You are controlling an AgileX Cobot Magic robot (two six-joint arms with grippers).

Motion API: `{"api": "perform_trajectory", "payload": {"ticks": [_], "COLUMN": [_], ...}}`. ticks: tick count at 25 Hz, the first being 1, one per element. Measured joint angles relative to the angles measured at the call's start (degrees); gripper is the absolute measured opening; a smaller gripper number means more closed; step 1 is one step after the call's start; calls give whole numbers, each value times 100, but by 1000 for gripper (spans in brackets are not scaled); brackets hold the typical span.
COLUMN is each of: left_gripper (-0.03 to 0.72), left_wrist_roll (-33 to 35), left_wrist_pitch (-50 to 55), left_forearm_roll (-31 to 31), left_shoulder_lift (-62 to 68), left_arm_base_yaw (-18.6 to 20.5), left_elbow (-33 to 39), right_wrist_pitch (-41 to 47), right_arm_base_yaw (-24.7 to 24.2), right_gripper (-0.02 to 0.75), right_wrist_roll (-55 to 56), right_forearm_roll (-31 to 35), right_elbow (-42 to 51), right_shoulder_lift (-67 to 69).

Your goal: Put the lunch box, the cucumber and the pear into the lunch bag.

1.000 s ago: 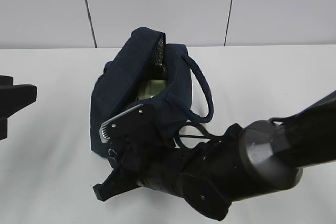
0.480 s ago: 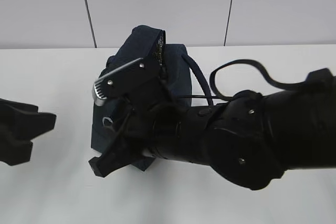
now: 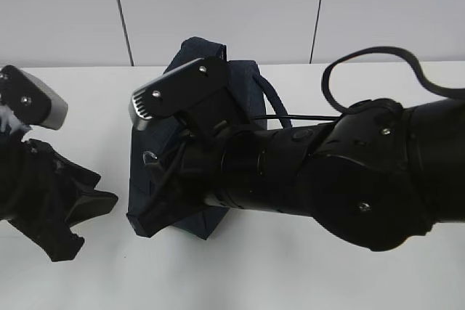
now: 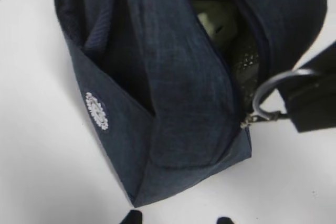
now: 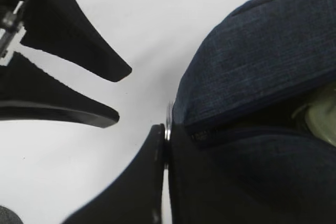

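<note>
Left hand [image 3: 91,212] moved nearer lunch bag [image 3: 218,99], parted, right hand [image 5: 165,156] pinching zipper ring [image 4: 270,95], white table [image 3: 363,281]

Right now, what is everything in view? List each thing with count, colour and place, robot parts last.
lunch bag: one, dark navy, on the table centre, its top zipper partly open.
lunch box: one, pale sage-green lid showing, inside the lunch bag.
zipper pull: one, silver ring, at the near end of the zipper.
table: one, white, under everything.
wall: pale grey panels, behind the table.
cucumber and pear: not visible in any view.
right hand: one, black, shut on the zipper pull.
left hand: one, black, open, just left of the bag, touching nothing.
</note>
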Motion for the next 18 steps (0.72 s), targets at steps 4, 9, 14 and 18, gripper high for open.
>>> {"api": "perform_trajectory", "payload": {"ticks": [4, 9, 14, 18], "left_gripper": [328, 387, 393, 393], "left_wrist_roll": [1338, 2956, 3373, 3376], "left_wrist_pitch": [76, 250, 380, 405], "left_forearm_roll": [-1049, -2447, -3183, -3485], "left_shoulder_lift": [231, 513, 864, 1055], "left_arm_base_yaw": [0, 0, 0, 0], "left_elbow": [-5, -6, -17, -24], "right_wrist_pitch": [69, 91, 111, 154], "right_arm_base_yaw": [0, 0, 0, 0], "right_gripper": [6, 6, 6, 6], "right_wrist_roll": [0, 0, 0, 0], "right_forearm_roll": [0, 0, 0, 0], "right_elbow": [0, 0, 0, 0], "right_shoulder_lift": [0, -12, -21, -21]}}
